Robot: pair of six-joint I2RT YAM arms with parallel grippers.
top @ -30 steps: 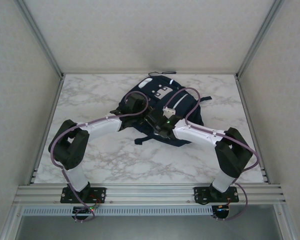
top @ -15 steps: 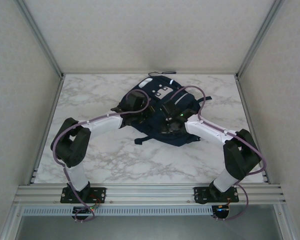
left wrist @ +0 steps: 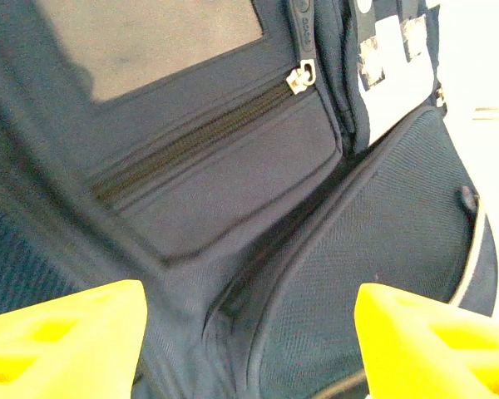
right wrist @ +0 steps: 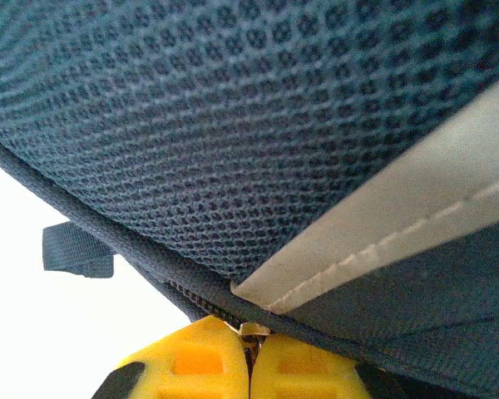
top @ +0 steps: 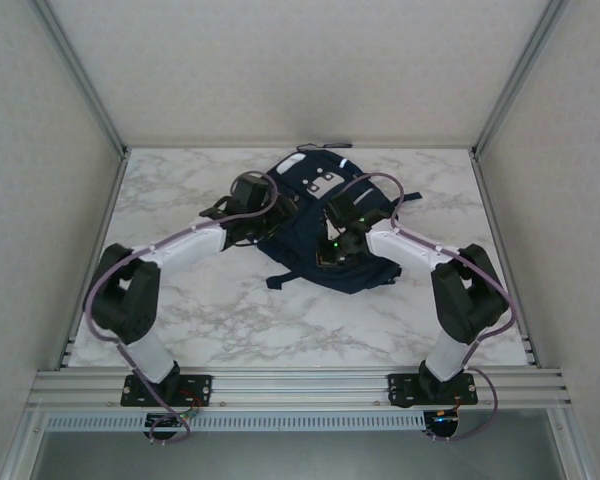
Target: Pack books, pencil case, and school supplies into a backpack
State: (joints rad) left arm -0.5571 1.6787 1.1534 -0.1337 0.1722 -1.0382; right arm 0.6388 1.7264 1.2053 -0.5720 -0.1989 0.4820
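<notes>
A: Where's your backpack [top: 325, 240]?
B: Far middle of the worktop [top: 180, 190]. Your right pincer [right wrist: 249, 359] is clamped on its zip pull [right wrist: 251, 331]. Your left pincer [left wrist: 249, 332] is apart over the front pocket [left wrist: 233, 191].
A: Progress?
B: Packing looks done. Zipping's left, I'd say.

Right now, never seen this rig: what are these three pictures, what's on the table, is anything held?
Two robot arms are bolted at the near edge of a marble table. The wide picture looks down from above and behind them: left arm, right arm. The other two come from a camera on each wrist; the yellow blocks are that arm's jaws. A navy backpack lies on the table, with both arms reaching onto it. The left jaws stand open above a pocket zipper, holding nothing. The right jaws are shut, pinching what looks like a small metal zipper pull.
</notes>
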